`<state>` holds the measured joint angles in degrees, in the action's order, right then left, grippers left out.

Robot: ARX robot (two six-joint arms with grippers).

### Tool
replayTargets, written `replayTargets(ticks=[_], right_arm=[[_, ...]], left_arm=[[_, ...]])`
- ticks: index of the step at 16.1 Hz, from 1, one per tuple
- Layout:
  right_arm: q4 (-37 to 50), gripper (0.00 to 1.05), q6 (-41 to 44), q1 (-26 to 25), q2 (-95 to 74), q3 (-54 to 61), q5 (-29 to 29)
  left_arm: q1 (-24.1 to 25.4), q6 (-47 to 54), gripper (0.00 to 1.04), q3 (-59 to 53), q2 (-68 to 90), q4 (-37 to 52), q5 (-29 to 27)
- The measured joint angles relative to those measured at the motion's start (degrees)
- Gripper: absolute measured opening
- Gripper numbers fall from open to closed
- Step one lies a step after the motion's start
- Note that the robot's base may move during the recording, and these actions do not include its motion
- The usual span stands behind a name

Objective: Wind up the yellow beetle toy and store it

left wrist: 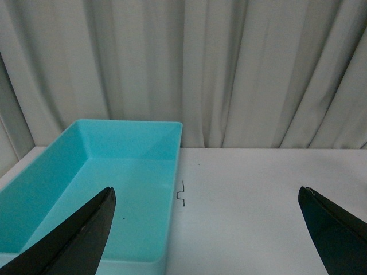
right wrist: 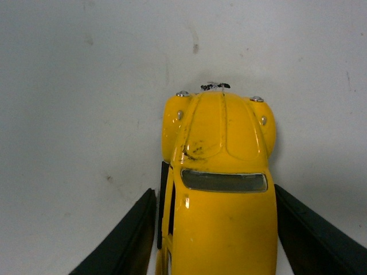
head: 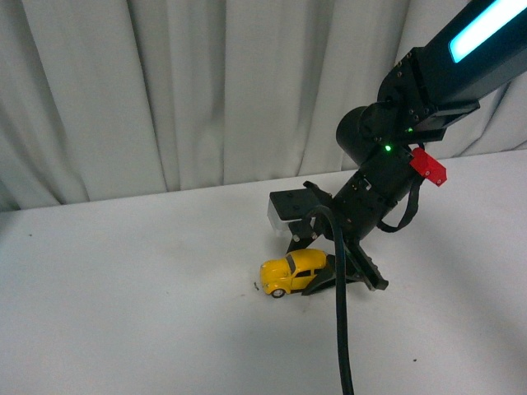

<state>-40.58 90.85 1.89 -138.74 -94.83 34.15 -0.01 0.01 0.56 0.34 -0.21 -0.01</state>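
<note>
The yellow beetle toy (head: 292,273) stands on its wheels on the white table, nose toward the left of the front view. My right gripper (head: 323,278) is shut on its rear half, one black finger on each side. In the right wrist view the yellow beetle toy (right wrist: 221,172) fills the middle, hood and windscreen pointing away, with the fingers (right wrist: 123,240) against its flanks. My left gripper (left wrist: 206,197) is open above the table in the left wrist view, nothing between its black fingertips (left wrist: 86,229); it does not show in the front view.
A turquoise bin (left wrist: 34,183) with nothing in it sits against the curtain in the left wrist view. A small bent wire (left wrist: 182,192) lies on the table beside it. A white curtain (head: 165,90) hangs behind the white table (head: 123,313).
</note>
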Motion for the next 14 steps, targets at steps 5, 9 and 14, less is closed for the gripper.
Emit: replayTargets(ticks=[5, 9, 14], right_arm=[[-0.66, 0.42, -2.16, 0.79, 0.02, -0.50, -0.15], [0.79, 0.42, -6.34, 3.08, 0.02, -0.94, -0.09], [3.39, 0.42, -14.53, 5.25, 0.02, -0.70, -0.44]], left_arm=[[0.00, 0.00, 0.98, 0.00, 0.00, -0.02, 0.00], [0.00, 0.00, 0.98, 0.00, 0.00, 0.00, 0.00], [0.00, 0.00, 0.98, 0.00, 0.00, 0.00, -0.02]])
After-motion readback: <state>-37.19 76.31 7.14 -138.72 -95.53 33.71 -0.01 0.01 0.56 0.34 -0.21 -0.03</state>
